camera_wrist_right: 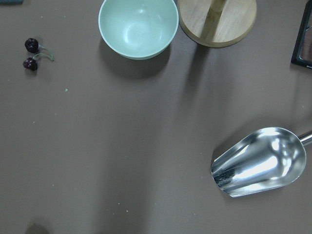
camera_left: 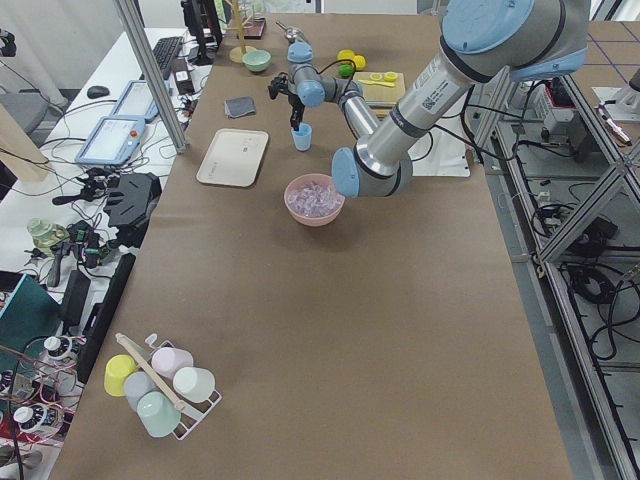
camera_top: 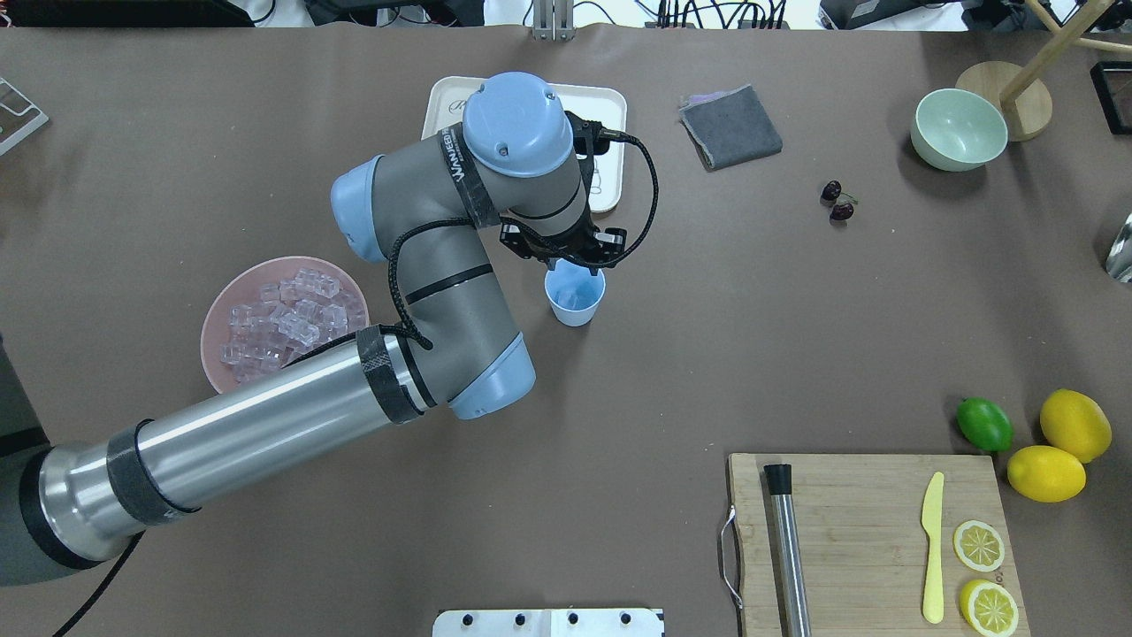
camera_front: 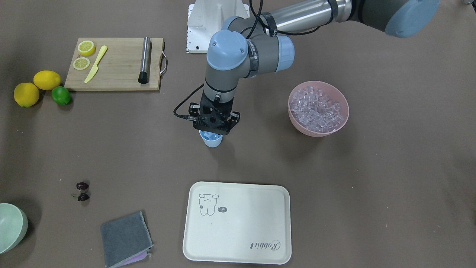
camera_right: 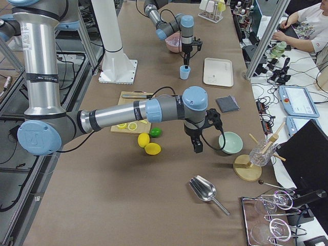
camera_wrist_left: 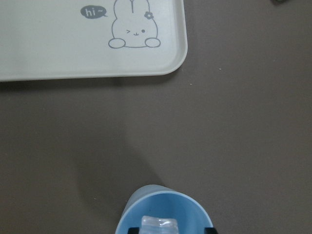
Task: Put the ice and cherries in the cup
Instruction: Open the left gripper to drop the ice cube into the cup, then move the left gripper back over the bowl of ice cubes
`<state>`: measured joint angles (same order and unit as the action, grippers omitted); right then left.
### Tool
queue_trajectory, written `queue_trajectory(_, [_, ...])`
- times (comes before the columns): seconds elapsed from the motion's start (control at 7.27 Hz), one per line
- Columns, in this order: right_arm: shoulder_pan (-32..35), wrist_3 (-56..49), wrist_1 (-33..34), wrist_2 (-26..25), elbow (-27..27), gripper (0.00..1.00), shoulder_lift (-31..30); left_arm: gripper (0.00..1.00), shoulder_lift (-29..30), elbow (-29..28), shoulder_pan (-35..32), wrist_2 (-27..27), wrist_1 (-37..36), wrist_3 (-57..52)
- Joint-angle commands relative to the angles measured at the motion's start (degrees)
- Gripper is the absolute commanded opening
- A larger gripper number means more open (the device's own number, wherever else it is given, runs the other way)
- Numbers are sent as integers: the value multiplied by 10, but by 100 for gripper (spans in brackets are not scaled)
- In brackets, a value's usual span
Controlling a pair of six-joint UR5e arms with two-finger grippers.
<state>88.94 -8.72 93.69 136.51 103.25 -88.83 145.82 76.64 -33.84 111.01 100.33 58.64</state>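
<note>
The light blue cup (camera_front: pixel 212 140) stands mid-table; it also shows in the overhead view (camera_top: pixel 575 299) and the left wrist view (camera_wrist_left: pixel 163 209). My left gripper (camera_front: pixel 211 131) hangs straight down over the cup's mouth with its fingertips at the rim. The jaws stand wider than the clear ice cube (camera_wrist_left: pixel 158 225) in the cup, so it looks open. The rest of the ice (camera_front: pixel 317 107) fills the pink bowl (camera_front: pixel 316 132). The cherries (camera_front: pixel 82 191) lie on the table, apart from the cup, and show in the right wrist view (camera_wrist_right: pixel 31 53). My right gripper (camera_right: pixel 197 146) hovers near them; I cannot tell whether it is open or shut.
A cream tray (camera_front: pixel 238 223) lies beyond the cup, with a grey cloth (camera_front: pixel 124 238) and a pale green bowl (camera_front: pixel 11 227) beside it. A cutting board (camera_front: pixel 115 63), lemons and a lime (camera_front: pixel 61 95) sit by the robot. A metal scoop (camera_wrist_right: pixel 261 161) lies under the right wrist.
</note>
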Motion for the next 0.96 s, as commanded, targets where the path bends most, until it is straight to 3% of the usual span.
queue_trajectory(0.0, [0, 0, 0, 1, 0, 99, -1, 97, -1, 10, -4, 3, 4, 2])
queue_trajectory(0.14, [0, 0, 1, 0, 1, 99, -1, 97, -39, 69, -45, 34, -10, 2])
queue_trajectory(0.28, [0, 0, 1, 0, 0, 99, -1, 97, -130, 151, -88, 100, -18, -4])
queue_trajectory(0.41, [0, 2, 1, 2, 0, 99, -2, 97, -218, 226, -105, 108, -18, -13])
queue_trajectory(0.55, [0, 3, 1, 2, 1, 99, -2, 97, -265, 260, -114, 112, -15, -16])
queue_trajectory(0.83, [-1, 2, 1, 1, -3, 99, 1, 97, -315, 265, -113, 112, -13, -15])
